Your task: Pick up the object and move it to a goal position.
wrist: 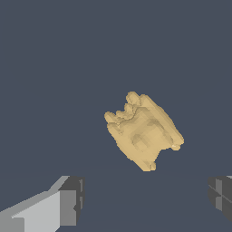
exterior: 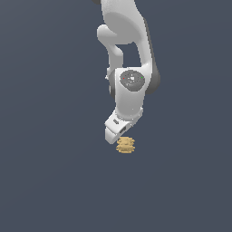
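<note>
The object (exterior: 125, 145) is a small tan-yellow lumpy thing with horizontal ridges, resting on the dark grey floor. In the exterior view the white gripper (exterior: 121, 136) hangs just above it, a little toward the exterior view's left. In the wrist view the object (wrist: 144, 131) lies tilted beyond the gripper (wrist: 145, 199). The two fingertips (wrist: 70, 199) stand wide apart with nothing between them. The gripper is open and empty, and the object is narrower than the gap.
The floor (exterior: 54, 181) is a plain dark grey surface all around. The white arm (exterior: 129, 90) rises straight up from the gripper to the top of the exterior view.
</note>
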Controlling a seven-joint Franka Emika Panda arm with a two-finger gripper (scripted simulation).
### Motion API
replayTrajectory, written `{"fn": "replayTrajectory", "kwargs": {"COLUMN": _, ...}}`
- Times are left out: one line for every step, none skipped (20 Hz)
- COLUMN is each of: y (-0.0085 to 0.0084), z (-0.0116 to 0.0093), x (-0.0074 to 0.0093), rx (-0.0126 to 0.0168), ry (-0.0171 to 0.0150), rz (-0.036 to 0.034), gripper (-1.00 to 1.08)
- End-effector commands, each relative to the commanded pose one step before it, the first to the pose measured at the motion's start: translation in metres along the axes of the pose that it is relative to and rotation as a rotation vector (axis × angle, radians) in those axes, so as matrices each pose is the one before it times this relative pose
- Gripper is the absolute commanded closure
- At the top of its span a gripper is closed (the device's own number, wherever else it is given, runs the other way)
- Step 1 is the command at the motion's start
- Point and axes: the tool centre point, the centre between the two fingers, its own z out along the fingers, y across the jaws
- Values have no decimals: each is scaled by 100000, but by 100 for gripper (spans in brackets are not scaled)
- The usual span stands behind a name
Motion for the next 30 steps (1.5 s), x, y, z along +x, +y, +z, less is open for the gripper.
{"fn": "replayTrajectory", "kwargs": {"y": 104, "z": 164, "x": 265, "rx": -98, "ry": 249, "rz": -7166, "gripper": -92}}
{"fn": "replayTrajectory", "kwargs": {"y": 48, "z": 64, "x": 100, "rx": -39, "ry": 102, "rz": -2791, "gripper": -92}}
{"fn": "replayTrajectory", "kwargs": {"y": 51, "z": 64, "x": 98, "rx": -41, "ry": 105, "rz": -2788, "gripper": -92}}
{"fn": "replayTrajectory", "kwargs": {"y": 54, "z": 63, "x": 97, "rx": -43, "ry": 107, "rz": -2786, "gripper": -92}}
{"fn": "replayTrajectory", "kwargs": {"y": 57, "z": 62, "x": 95, "rx": -46, "ry": 110, "rz": -2784, "gripper": -92}}
{"fn": "replayTrajectory", "kwargs": {"y": 59, "z": 62, "x": 93, "rx": -49, "ry": 112, "rz": -2782, "gripper": -92}}
{"fn": "replayTrajectory", "kwargs": {"y": 62, "z": 61, "x": 91, "rx": -51, "ry": 114, "rz": -2780, "gripper": -92}}
{"fn": "replayTrajectory", "kwargs": {"y": 65, "z": 61, "x": 89, "rx": -54, "ry": 117, "rz": -2777, "gripper": -92}}
{"fn": "replayTrajectory", "kwargs": {"y": 67, "z": 60, "x": 87, "rx": -58, "ry": 119, "rz": -2775, "gripper": -92}}
{"fn": "replayTrajectory", "kwargs": {"y": 70, "z": 59, "x": 85, "rx": -61, "ry": 121, "rz": -2773, "gripper": -92}}
{"fn": "replayTrajectory", "kwargs": {"y": 73, "z": 59, "x": 82, "rx": -65, "ry": 123, "rz": -2770, "gripper": -92}}
{"fn": "replayTrajectory", "kwargs": {"y": 75, "z": 58, "x": 80, "rx": -68, "ry": 125, "rz": -2768, "gripper": -92}}
{"fn": "replayTrajectory", "kwargs": {"y": 77, "z": 57, "x": 78, "rx": -72, "ry": 126, "rz": -2766, "gripper": -92}}
{"fn": "replayTrajectory", "kwargs": {"y": 80, "z": 57, "x": 75, "rx": -76, "ry": 128, "rz": -2763, "gripper": -92}}
{"fn": "replayTrajectory", "kwargs": {"y": 80, "z": 55, "x": 71, "rx": -79, "ry": 127, "rz": -2709, "gripper": -92}}
{"fn": "replayTrajectory", "kwargs": {"y": 79, "z": 52, "x": 66, "rx": -79, "ry": 122, "rz": -2582, "gripper": -92}}
{"fn": "replayTrajectory", "kwargs": {"y": 76, "z": 48, "x": 60, "rx": -79, "ry": 116, "rz": -2441, "gripper": -92}}
{"fn": "replayTrajectory", "kwargs": {"y": 73, "z": 45, "x": 55, "rx": -77, "ry": 110, "rz": -2300, "gripper": -92}}
{"fn": "replayTrajectory", "kwargs": {"y": 70, "z": 42, "x": 49, "rx": -76, "ry": 104, "rz": -2158, "gripper": -92}}
{"fn": "replayTrajectory", "kwargs": {"y": 66, "z": 39, "x": 45, "rx": -74, "ry": 98, "rz": -2019, "gripper": -92}}
{"fn": "replayTrajectory", "kwargs": {"y": 63, "z": 36, "x": 39, "rx": -71, "ry": 91, "rz": -1876, "gripper": -92}}
{"fn": "replayTrajectory", "kwargs": {"y": 59, "z": 33, "x": 36, "rx": -68, "ry": 85, "rz": -1738, "gripper": -92}}
{"fn": "replayTrajectory", "kwargs": {"y": 55, "z": 30, "x": 31, "rx": -64, "ry": 78, "rz": -1597, "gripper": -92}}
{"fn": "replayTrajectory", "kwargs": {"y": 50, "z": 27, "x": 28, "rx": -60, "ry": 71, "rz": -1459, "gripper": -92}}
{"fn": "replayTrajectory", "kwargs": {"y": 46, "z": 24, "x": 23, "rx": -55, "ry": 64, "rz": -1317, "gripper": -92}}
{"fn": "replayTrajectory", "kwargs": {"y": 42, "z": 22, "x": 22, "rx": -51, "ry": 58, "rz": -1180, "gripper": -92}}
{"fn": "replayTrajectory", "kwargs": {"y": 37, "z": 19, "x": 19, "rx": -45, "ry": 51, "rz": -1040, "gripper": -92}}
{"fn": "replayTrajectory", "kwargs": {"y": 32, "z": 16, "x": 15, "rx": -40, "ry": 44, "rz": -901, "gripper": -92}}
{"fn": "replayTrajectory", "kwargs": {"y": 27, "z": 14, "x": 14, "rx": -34, "ry": 37, "rz": -764, "gripper": -92}}
{"fn": "replayTrajectory", "kwargs": {"y": 23, "z": 11, "x": 8, "rx": -28, "ry": 30, "rz": -620, "gripper": -92}}
